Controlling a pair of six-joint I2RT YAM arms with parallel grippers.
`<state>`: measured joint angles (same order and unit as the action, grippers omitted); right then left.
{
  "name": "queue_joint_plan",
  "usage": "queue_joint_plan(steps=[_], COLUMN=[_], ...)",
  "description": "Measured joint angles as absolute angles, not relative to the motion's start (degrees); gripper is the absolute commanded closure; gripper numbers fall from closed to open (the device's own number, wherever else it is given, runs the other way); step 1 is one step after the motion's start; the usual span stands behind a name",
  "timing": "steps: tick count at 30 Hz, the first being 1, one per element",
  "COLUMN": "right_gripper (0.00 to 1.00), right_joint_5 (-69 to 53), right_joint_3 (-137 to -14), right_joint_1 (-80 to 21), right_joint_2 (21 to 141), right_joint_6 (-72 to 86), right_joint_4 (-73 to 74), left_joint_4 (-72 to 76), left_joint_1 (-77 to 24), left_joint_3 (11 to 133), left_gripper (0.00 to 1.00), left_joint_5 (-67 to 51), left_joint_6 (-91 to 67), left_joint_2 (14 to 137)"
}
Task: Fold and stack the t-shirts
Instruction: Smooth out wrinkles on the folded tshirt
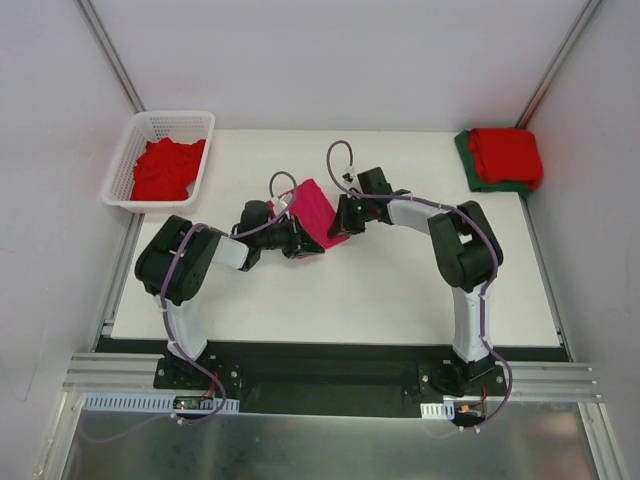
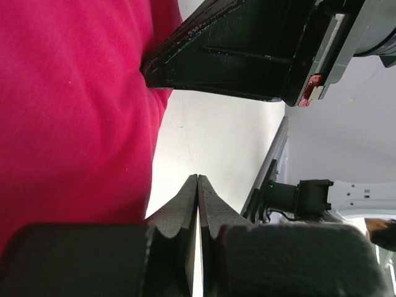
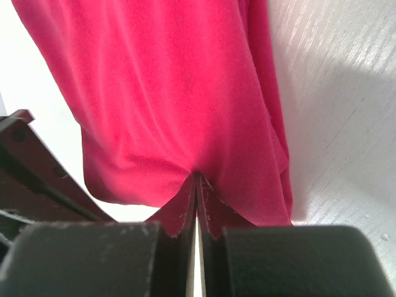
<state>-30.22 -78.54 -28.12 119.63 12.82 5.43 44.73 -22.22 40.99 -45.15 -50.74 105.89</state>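
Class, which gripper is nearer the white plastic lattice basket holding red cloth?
Left. The left gripper is at the edge of the magenta-pink t-shirt facing the white basket; the right gripper presses on it near its opposite edge, farther away.

A magenta t-shirt [image 1: 318, 212], plain soft cloth folded into a narrow oblong, sits slantwise at the middle of the white table [image 1: 400, 290]. The closed right gripper [image 3: 197, 176] presses on it near one edge. At the far left, crumpled red t-shirts [image 1: 165, 168] are heaped in a white basket [image 1: 170, 118]. At the far right corner, a folded red t-shirt [image 1: 506, 155] lies flat on a folded dark green t-shirt [image 1: 467, 158].
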Motion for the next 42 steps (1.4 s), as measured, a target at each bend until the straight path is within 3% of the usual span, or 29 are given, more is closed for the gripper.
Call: queue_joint_plan(steps=[15,35,42], right_gripper=[0.99,0.99,0.99], right_joint_5=[-30.2,-30.2,-29.4], right_joint_3=[-78.5,-78.5,-78.5], right_joint_1=[-28.1,-28.1,-28.1], right_joint_2=[119.6,119.6,119.0], right_joint_6=[12.8,12.8,12.2], right_joint_4=[5.5,5.8,6.7], left_joint_4=[49.8,52.2,43.7], left_joint_1=[-22.5,-22.5,-22.5], left_joint_3=[42.9,35.2,28.7], left_gripper=[1.00,1.00,1.00], left_joint_5=[-45.9,-44.0,-42.9], left_joint_6=[-52.7,-51.0,-49.0], left_joint_2=[109.9,111.6,98.8])
